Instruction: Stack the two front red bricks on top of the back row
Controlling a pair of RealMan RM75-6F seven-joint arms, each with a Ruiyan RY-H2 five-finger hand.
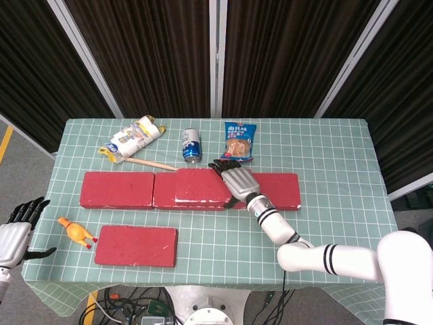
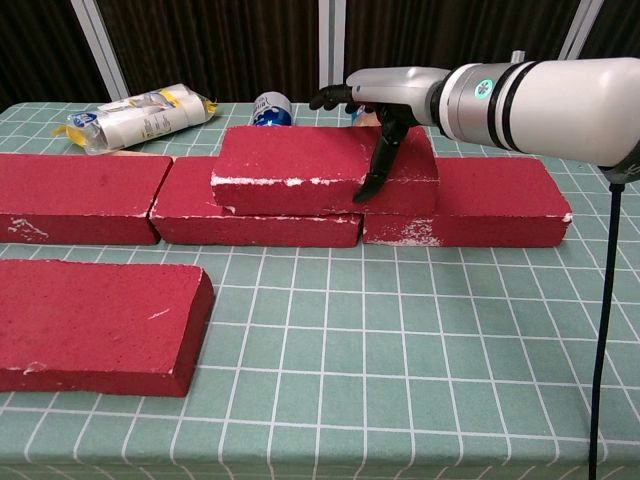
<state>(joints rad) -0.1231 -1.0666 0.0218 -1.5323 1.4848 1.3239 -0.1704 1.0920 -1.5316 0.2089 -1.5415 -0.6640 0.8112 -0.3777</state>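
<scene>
Right hand (image 2: 385,105) flat over stacked brick (image 2: 320,165)

Left hand (image 1: 15,235) partly off-frame.

No legible text; print on snack bag (image 1: 239,141), can (image 1: 191,145) unreadable.

1. Head view: set high above the near edge, looking steeply down; the whole worktop (image 1: 325,145) is in frame, dark curtains behind.
2. Chest view: set low and close at the near edge, angled down across the worktop toward the curtains.
3. Shared: the stacked brick (image 1: 201,185) (image 2: 320,162), the back row, the front brick (image 1: 136,245) (image 2: 95,325).
</scene>
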